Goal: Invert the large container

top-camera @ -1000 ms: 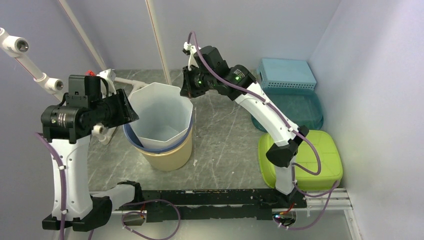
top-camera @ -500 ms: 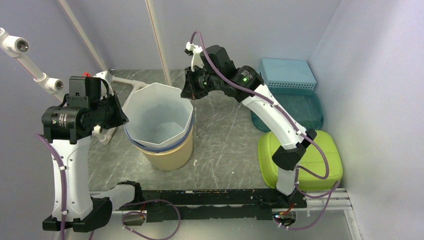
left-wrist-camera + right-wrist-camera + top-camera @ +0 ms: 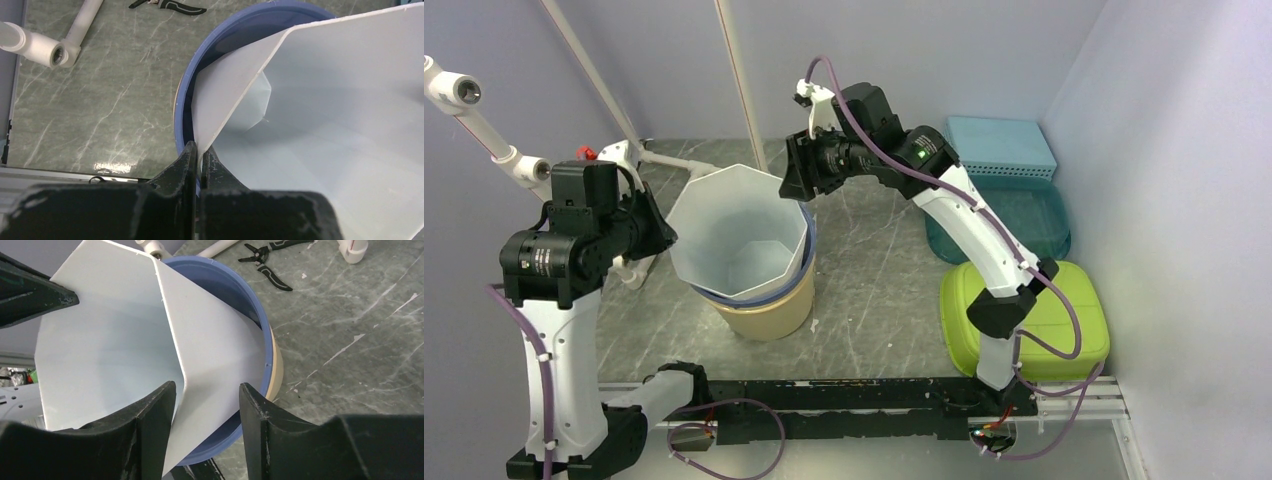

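The large container (image 3: 739,235) is a white octagonal tub, standing tilted inside a blue-rimmed beige bucket (image 3: 764,315). My left gripper (image 3: 667,232) is at its left rim; in the left wrist view the gripper (image 3: 200,150) is shut on the thin white wall (image 3: 325,125), beside the blue rim (image 3: 185,95). My right gripper (image 3: 796,185) is at the far right rim. In the right wrist view that gripper (image 3: 207,395) stands open, its jaws straddling the white wall (image 3: 110,350) with a gap on the outer side.
A green upturned basin (image 3: 1034,315) lies at the right, with a teal tray (image 3: 1014,215) and a light blue basket (image 3: 996,147) behind it. A white pipe frame (image 3: 649,155) and black pliers (image 3: 267,270) lie behind the bucket.
My left gripper has shut on the container's left rim. My right gripper has let go of the far rim and opened. The white container now leans more to the left.
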You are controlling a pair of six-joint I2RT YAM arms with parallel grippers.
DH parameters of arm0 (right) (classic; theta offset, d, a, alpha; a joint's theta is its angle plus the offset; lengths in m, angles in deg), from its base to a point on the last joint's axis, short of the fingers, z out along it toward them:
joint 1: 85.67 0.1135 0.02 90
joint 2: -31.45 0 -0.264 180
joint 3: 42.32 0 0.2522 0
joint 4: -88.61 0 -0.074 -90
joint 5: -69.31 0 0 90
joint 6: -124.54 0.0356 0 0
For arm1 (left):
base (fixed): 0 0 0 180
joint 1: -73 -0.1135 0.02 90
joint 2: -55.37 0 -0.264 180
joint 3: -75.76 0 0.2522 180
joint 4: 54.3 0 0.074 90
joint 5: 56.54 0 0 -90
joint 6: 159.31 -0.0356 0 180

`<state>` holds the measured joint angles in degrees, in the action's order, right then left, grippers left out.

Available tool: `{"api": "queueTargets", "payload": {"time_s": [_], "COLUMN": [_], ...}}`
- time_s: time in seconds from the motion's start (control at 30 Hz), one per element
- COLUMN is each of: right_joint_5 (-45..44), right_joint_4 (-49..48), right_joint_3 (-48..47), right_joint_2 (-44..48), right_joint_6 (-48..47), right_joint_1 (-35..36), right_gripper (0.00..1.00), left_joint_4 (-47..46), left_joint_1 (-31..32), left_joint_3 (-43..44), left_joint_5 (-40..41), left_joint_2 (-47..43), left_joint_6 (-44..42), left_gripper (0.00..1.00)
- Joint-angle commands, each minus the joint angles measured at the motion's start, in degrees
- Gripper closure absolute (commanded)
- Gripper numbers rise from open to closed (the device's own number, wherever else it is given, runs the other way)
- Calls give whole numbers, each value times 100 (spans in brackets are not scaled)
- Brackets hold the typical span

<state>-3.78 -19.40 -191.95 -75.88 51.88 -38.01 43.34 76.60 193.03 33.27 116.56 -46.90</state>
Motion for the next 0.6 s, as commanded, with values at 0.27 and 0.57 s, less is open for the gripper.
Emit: {"api": "queueTargets", "payload": {"time_s": [0.27,0.57], "right_joint_5": [-1527,-2514], "right_joint_4": [480,222], "right_joint_3": [-817,-809], "right_joint_2": [-401,-295], "right_joint_6": [-445,-549], "right_joint_1": [606,751], "right_gripper": [45,90], "left_joint_4": [-808,-906], "left_joint_1": [27,27], "left_joint_3": [46,-14], "left_joint_5": [-228,-309], "left_joint_2": [-127,-199], "left_joint_6": [261,315], "left_gripper": [97,97]}}
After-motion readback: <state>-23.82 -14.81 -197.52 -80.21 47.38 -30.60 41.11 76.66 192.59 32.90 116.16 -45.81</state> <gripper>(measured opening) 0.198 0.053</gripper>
